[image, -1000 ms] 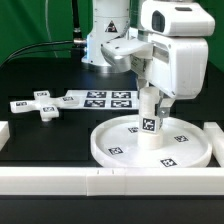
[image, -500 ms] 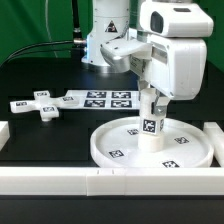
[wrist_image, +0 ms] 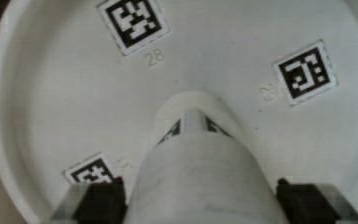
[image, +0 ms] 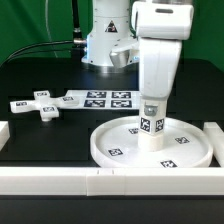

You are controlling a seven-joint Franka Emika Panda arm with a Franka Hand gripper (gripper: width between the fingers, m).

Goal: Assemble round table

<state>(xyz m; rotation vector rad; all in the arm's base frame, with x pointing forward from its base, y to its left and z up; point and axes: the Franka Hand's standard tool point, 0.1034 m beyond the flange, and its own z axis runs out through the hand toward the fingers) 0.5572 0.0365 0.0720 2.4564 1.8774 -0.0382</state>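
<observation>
A black surface [image: 40, 80] carries the parts, closed in by straight white border rails [image: 100, 181] along its front edge and at both sides. A large, rimmed, round white plastic disc [image: 104, 152] lies flat close to the front edge, toward the front corner on the exterior view's right. Black-and-white square tags are spread over its floor.

A short white cylindrical leg [image: 150, 128] stands upright in the middle of the disc and bears a square tag on its side. Its lower end meets the disc floor; whether it is seated in anything there cannot be told.

The robot's gripper [image: 150, 104] comes straight down over the disc and is clenched on the upper part of the leg. In the wrist view the leg [wrist_image: 202, 150] runs down to the disc [wrist_image: 51, 90], with a dark finger pad [wrist_image: 98, 205] against each of its sides at the gripper [wrist_image: 202, 200].

A flat white cross-shaped foot [image: 40, 106], also tagged, lies apart near the surface's edge on the exterior view's left, well clear of the disc. Just beside it, toward the middle of the surface, lies the marker board [image: 102, 98], flat and thin, with the robot's base behind it at the back edge.
</observation>
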